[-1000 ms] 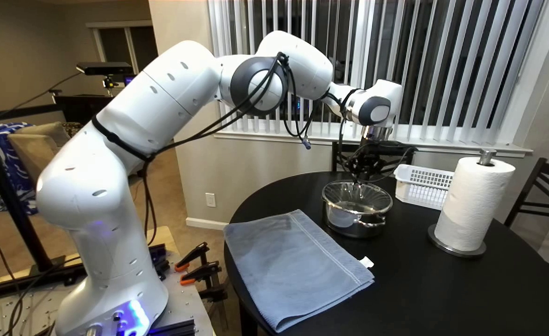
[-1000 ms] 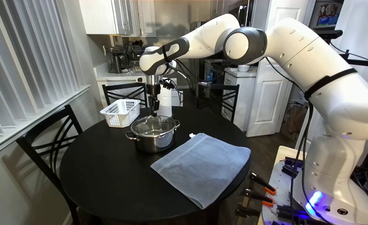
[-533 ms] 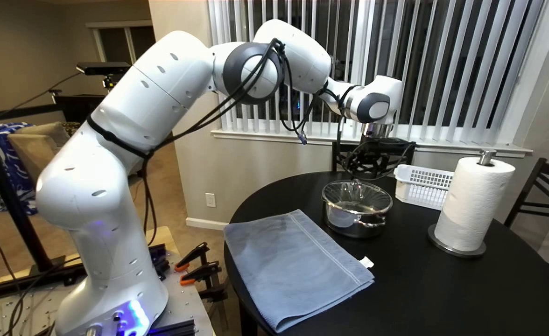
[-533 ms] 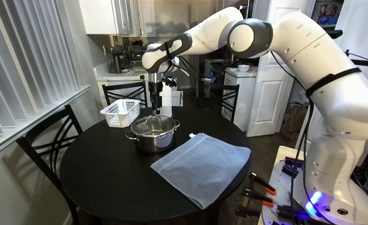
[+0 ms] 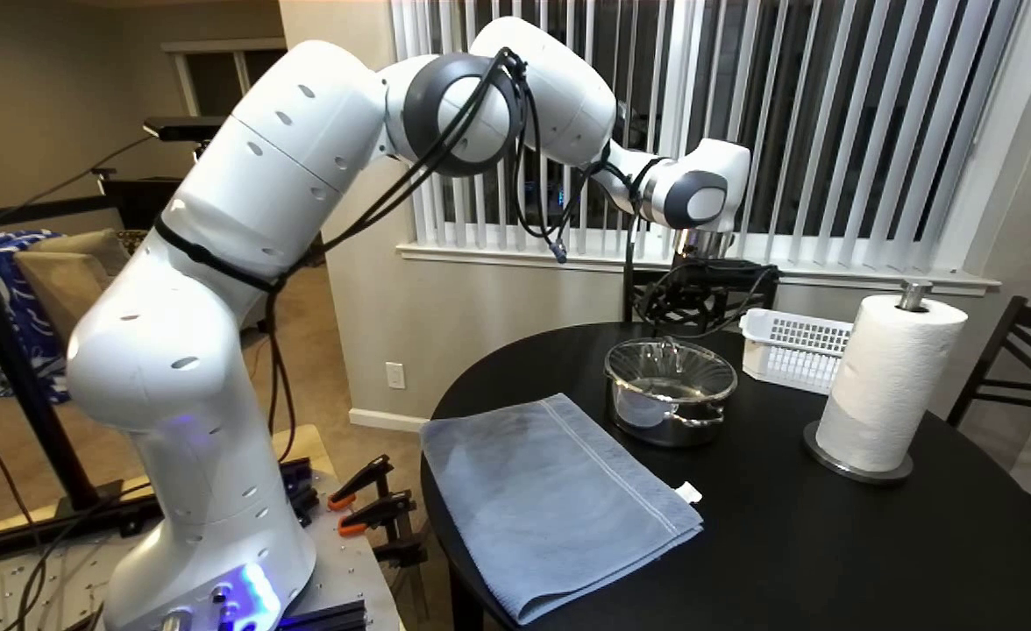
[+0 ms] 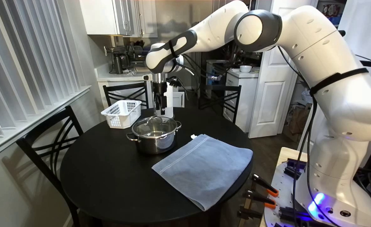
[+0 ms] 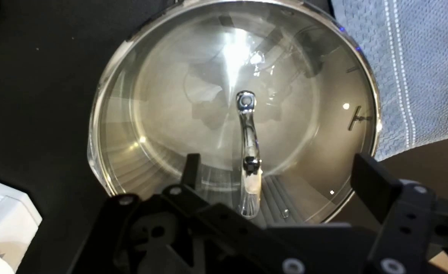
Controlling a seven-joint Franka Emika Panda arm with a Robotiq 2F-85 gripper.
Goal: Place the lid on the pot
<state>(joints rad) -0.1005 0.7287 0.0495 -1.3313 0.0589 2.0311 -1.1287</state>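
The clear glass lid [image 6: 154, 127] with its metal rim lies level on top of the shiny steel pot [image 6: 156, 145]. Both stand on the dark round table, and an exterior view from elsewhere also shows the lid [image 5: 673, 368] seated over the pot [image 5: 656, 422]. An arched metal handle [image 7: 250, 139] rises from the lid's middle. My gripper [image 6: 159, 110] points down just above that handle. In the wrist view the gripper [image 7: 279, 173] is open, its fingers wide apart and touching nothing; the handle's lower end appears in the gap between them.
A folded blue cloth [image 5: 559, 499] lies on the table beside the pot. A white slatted basket [image 6: 122, 114] and a paper towel roll [image 5: 891, 386] on a stand are close by. Black chairs [image 6: 51, 154] surround the table [image 6: 125, 189].
The gripper has opened, let go of the lid's handle and risen above it, while the arm lifted and drew back slightly. Lid and pot have stayed in place.
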